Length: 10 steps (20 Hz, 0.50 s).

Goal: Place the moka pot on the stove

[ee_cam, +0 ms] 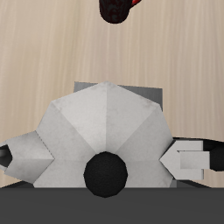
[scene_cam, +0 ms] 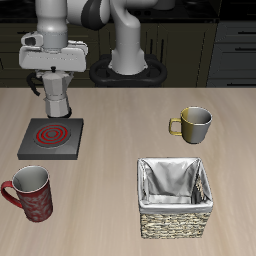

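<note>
Exterior camera looks down across the table (scene_cam: 120, 120) from its front; wrist camera stares straight down, tight on the moka pot (ee_cam: 105, 131) and stove (ee_cam: 131, 87) both share.

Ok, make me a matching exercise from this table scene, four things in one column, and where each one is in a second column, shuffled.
Things:
1. moka pot
2. red patterned mug
3. olive-grey mug
4. woven basket

Places:
A. near the table's front edge, in front of the stove
B. held up in the gripper, above the stove's back edge
C. near the table's front edge, in front of the olive-grey mug
D. farther back, behind the basket

Pairs: 1-B, 2-A, 3-D, 4-C
</note>
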Available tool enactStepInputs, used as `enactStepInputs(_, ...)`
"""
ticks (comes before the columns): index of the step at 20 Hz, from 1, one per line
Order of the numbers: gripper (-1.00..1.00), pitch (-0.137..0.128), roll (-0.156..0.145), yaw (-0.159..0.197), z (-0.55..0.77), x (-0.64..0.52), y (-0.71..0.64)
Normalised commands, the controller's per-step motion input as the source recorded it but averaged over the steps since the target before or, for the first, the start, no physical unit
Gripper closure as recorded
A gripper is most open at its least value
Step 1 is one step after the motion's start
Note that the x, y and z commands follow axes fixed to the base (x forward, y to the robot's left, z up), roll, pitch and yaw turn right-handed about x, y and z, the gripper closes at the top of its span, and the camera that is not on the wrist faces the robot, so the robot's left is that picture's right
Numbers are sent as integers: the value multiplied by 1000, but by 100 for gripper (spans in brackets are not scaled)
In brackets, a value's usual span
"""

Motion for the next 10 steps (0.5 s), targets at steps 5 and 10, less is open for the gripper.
enactStepInputs(5, 100, 9, -66, -53, -173, 40, -193)
enactStepInputs(10, 100, 14, -25, -21, -182, 41, 0)
